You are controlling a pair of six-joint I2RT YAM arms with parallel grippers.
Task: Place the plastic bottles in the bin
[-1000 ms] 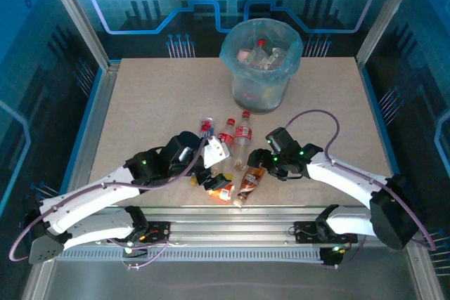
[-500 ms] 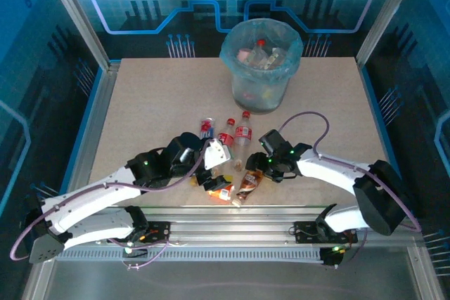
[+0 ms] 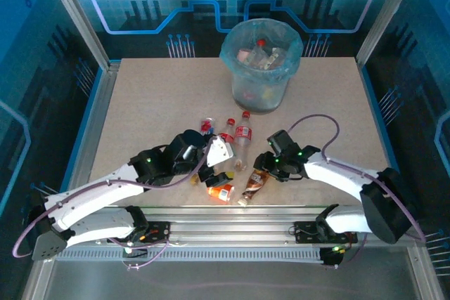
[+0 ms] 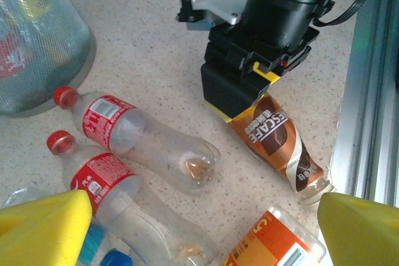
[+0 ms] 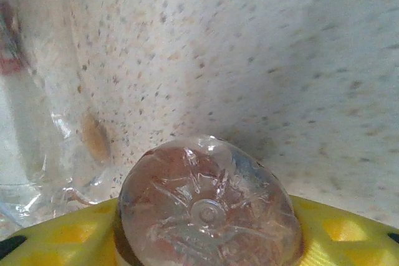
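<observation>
Right gripper [image 4: 244, 96] looks clamped on the fat base end of the brown-labelled clear plastic coffee bottle [image 4: 280, 144], which lies flat on the speckled bench [image 3: 155, 103]. Guessing that's the pickup for the round grey bin with the blue bag [image 3: 259, 100], well apart at the back. Left gripper [image 4: 206, 219] hangs wide open, empty, over the red-labelled bottles [image 4: 124, 129].

The table [image 3: 155, 103] is matt, speckled beige; the bin [image 3: 261, 95] on it is see-through grey mesh lined with crinkly film — bottles [image 4: 143, 135] near the bin are clear, glossy plastic.
</observation>
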